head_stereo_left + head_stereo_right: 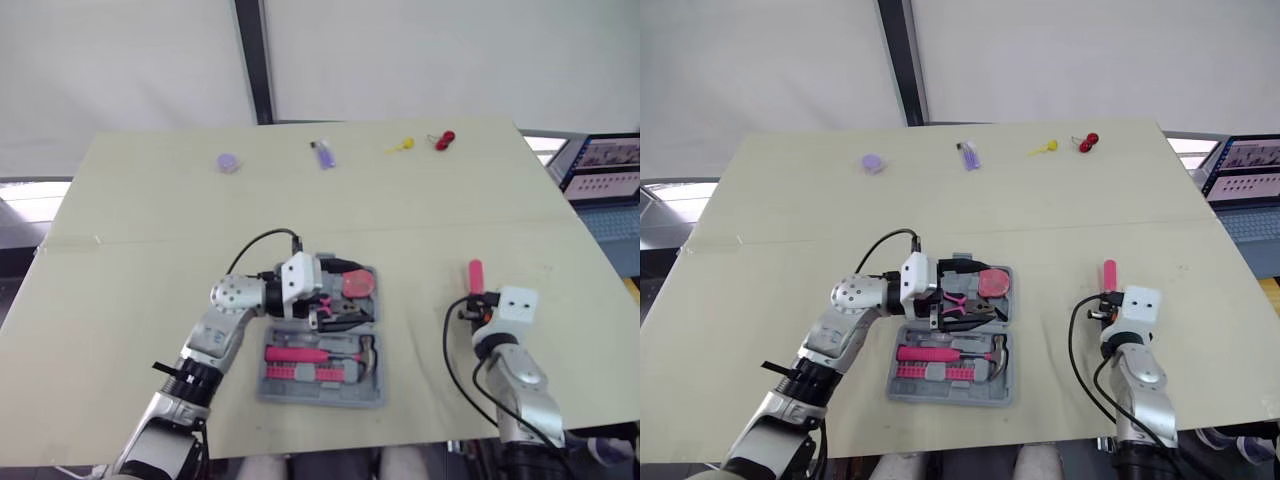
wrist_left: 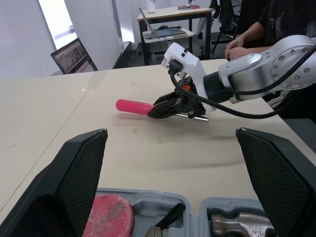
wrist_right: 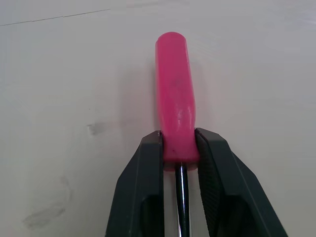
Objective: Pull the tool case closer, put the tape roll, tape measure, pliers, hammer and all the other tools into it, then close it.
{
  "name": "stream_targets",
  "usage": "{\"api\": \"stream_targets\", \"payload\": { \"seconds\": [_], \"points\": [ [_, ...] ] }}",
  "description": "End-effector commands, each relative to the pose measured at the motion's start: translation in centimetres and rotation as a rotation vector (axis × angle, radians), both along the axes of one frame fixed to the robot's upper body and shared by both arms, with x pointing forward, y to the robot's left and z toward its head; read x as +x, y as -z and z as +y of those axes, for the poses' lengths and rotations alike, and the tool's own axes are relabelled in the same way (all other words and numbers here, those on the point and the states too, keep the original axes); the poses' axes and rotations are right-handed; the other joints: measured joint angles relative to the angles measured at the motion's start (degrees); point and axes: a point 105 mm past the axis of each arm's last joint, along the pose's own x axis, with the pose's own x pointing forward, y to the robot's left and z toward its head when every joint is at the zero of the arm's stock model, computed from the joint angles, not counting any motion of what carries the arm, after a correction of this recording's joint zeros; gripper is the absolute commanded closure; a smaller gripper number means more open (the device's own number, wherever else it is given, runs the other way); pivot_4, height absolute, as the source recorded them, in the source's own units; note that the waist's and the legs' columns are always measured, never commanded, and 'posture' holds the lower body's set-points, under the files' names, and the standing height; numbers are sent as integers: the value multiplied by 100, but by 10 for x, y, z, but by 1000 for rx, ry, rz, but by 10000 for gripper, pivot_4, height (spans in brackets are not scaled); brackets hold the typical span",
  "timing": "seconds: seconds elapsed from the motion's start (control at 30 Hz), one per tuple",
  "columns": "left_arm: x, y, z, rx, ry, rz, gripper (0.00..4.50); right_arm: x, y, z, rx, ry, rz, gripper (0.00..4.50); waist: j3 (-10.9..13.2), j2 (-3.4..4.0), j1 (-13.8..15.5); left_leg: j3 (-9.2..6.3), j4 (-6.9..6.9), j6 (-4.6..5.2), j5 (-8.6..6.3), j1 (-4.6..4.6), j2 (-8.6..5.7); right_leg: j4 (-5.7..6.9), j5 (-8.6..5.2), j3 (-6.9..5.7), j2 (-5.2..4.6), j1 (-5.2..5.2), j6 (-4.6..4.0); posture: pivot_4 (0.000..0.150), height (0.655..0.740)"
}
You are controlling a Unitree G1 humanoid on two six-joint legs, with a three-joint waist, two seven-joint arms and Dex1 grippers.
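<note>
tool case [image 1: 950,396] lies open on the table [image 1: 140,240], at 6 o'clock from the table's middle, close to the near edge. in its trays sit a hammer [image 1: 940,353] with a pink grip, a strip of pink bits [image 1: 935,373] at 6 o'clock from the hammer, a red round tool [image 1: 992,283] in the 1 o'clock corner, and pliers [image 1: 958,300] with pink handles just beside that red tool.

left gripper [image 2: 170,148] hovers over the 12 o'clock half of the case. its two black fingers [image 2: 79,177] stand wide apart and have hold of nothing.

right gripper [image 3: 180,143] is just over the table at 3 o'clock from the case, well apart from it. its fingers are clamped on the base of the pink handle of a screwdriver [image 3: 175,94]. the handle points toward 12 o'clock and is held a little off the table, while the metal shaft runs back between the fingers.

along the 12 o'clock edge of the table lie four small things: a purple round piece [image 1: 229,161], a purple stick [image 1: 323,154], a yellow piece [image 1: 402,146] and a red piece [image 1: 444,139]. a laptop [image 1: 605,170] stands off the table at 2 o'clock.
</note>
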Motion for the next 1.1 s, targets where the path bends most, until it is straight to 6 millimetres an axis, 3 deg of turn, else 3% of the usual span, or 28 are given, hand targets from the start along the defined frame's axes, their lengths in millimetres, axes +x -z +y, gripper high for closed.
{"api": "stream_targets", "payload": {
  "seconds": [0.03, 0.23, 0.4, 0.57, 0.67, 0.9, 1.1],
  "points": [
    [0, -9, 17, 8, -2, -37, 0, 3, -47, 32, -88, -312, -39, 40896, 6, 11, -4, 0, -1, 0, 0, 0, 0, 0, 0, 0, 0, -1, 0, 1500, 7400],
    [-9, -7, 69, 94, -17, -31, 0, -34, -90, 97, -245, -907, 114, 40896, 12, 26, -17, -3, -17, 0, 0, 4, 2, -4, 0, -1, 5, -7, 0, 1500, 7400],
    [-43, 2, 113, 142, -31, 31, 0, -73, -103, 145, -331, -1265, 227, 40896, 21, 12, -3, -12, -12, 1, -1, -2, 1, -11, 0, -4, 3, -4, 0, 1500, 7400],
    [-73, 6, 148, 159, -105, 57, 0, -88, -103, 177, -356, -1360, 300, 40896, 27, 1, 42, -23, 12, 1, -2, -11, 2, -5, 0, -6, 2, -1, -1, 1500, 7400],
    [-99, 19, 164, 187, -131, 93, 0, -96, -94, 194, -367, -1396, 372, 40896, 26, 0, 8, -31, 19, -3, -6, -15, 2, -3, 0, -8, 3, -1, -1, 1500, 7400],
    [-146, 46, 173, 166, -185, 164, 0, -98, -77, 236, -349, -1425, 454, 40896, 25, 0, -15, -28, 14, -3, -10, -16, 3, 0, -1, -11, 4, -7, -1, 1500, 7400],
    [-154, 57, 182, 175, -246, 193, 0, -107, -60, 253, -375, -1440, 513, 40896, 20, -8, 39, -31, 23, -1, -13, -20, 2, 4, -1, -10, 2, -8, -3, 1500, 7400]
  ]
}}
